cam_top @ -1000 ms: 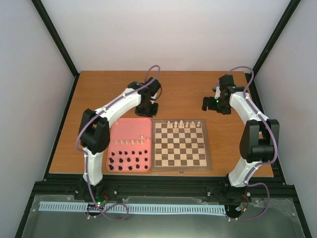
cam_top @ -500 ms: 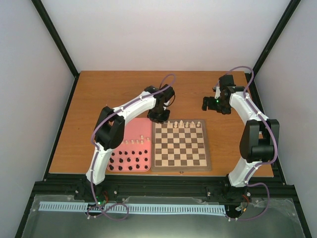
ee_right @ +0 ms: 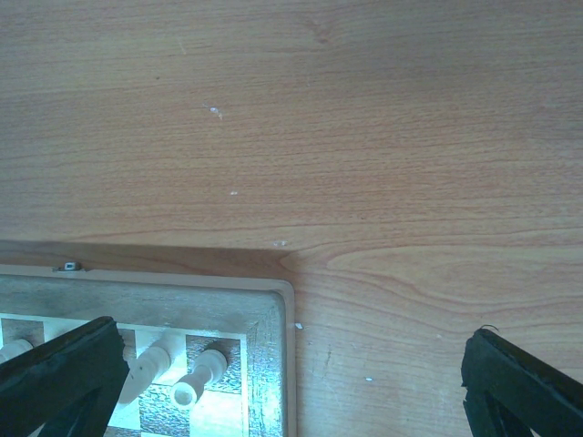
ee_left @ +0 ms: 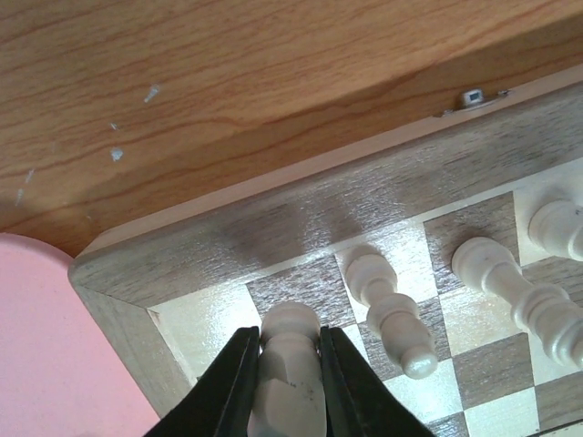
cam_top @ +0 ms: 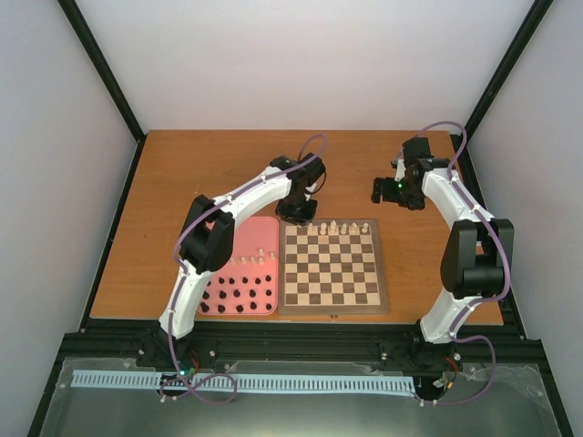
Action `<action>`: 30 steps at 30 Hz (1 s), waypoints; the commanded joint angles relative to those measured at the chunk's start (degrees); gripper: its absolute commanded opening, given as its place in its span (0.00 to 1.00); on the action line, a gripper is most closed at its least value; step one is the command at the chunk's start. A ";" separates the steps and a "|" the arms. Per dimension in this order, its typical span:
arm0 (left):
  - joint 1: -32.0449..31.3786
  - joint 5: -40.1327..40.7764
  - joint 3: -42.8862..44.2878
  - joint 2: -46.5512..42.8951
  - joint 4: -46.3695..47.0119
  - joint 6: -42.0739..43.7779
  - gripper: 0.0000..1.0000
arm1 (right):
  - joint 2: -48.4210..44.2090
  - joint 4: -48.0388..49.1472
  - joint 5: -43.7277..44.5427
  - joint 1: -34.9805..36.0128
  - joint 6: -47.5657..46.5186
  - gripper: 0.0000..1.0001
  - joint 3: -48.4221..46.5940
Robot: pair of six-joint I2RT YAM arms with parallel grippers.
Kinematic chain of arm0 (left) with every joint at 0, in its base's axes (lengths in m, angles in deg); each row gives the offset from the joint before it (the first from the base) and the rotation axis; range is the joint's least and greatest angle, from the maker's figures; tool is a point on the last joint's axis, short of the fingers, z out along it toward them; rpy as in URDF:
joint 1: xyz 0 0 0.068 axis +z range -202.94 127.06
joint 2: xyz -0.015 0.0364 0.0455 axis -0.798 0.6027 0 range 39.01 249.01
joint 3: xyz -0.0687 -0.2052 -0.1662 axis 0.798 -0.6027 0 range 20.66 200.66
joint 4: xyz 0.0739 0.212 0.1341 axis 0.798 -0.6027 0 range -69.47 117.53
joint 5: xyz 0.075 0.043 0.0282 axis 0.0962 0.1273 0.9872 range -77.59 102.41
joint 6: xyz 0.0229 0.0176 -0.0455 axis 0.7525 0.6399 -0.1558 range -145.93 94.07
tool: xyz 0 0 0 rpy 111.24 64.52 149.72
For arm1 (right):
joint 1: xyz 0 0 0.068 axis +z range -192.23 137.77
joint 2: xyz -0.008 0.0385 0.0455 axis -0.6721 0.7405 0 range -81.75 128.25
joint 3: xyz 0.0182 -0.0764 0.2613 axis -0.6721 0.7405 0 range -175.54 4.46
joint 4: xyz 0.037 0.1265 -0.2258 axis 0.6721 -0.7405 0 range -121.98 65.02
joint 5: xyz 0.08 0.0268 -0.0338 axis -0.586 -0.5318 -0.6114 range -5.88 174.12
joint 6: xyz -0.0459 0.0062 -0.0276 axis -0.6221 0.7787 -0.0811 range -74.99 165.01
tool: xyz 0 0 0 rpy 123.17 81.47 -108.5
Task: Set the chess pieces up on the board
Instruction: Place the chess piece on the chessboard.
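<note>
On the wooden table (cam_top: 200, 164), near its near edge and a little right of centre, lies the board (cam_top: 330, 273), with the pink tray (cam_top: 261, 235) flat against the board's left edge. The left arm reaches over the tray's far edge, and the left gripper (cam_top: 297, 217) hangs above the board's far left corner. The right gripper (cam_top: 379, 189) hovers over bare table just beyond the board's far right corner, its jaws spread wide with nothing between them. The left jaws are clenched on a cream-white piece (ee_left: 290, 378), held upright over the dark square next to the corner one; whether its base touches the board cannot be told. More of the chess pieces (cam_top: 333, 226) stand in a row along the board's far edge, the nearest one square to the right of the held piece. Other cream figures (cam_top: 244, 261) remain on the tray's middle. Small black figures (cam_top: 239, 295) crowd the tray's near edge.
</note>
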 commanded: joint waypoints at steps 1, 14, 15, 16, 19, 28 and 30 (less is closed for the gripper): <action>-0.98 -1.15 1.88 0.55 -0.89 -0.51 0.12 | 0.65 0.35 0.20 -0.54 -0.61 1.00 -0.72; -1.56 -1.41 2.21 1.91 -1.11 -0.43 0.14 | 0.60 0.44 0.14 -0.52 -0.61 1.00 -0.48; -1.56 -1.41 2.17 2.01 -1.10 -0.45 0.14 | 0.63 0.44 0.17 -0.54 -0.61 1.00 -0.46; -1.54 -1.46 2.15 2.19 -1.07 -0.36 0.15 | 0.57 0.44 0.05 -0.54 -0.65 1.00 -0.45; -1.56 -1.29 2.09 2.66 -1.07 -0.21 0.15 | 0.51 0.44 0.13 -0.52 -0.70 1.00 -0.43; -1.56 -1.13 1.52 2.58 -0.89 -0.08 0.18 | 0.42 0.35 -0.14 -0.54 -0.69 1.00 -0.45; -1.56 -1.17 1.52 2.58 -0.89 -0.09 0.19 | 0.38 0.35 -0.13 -0.54 -0.70 1.00 -0.45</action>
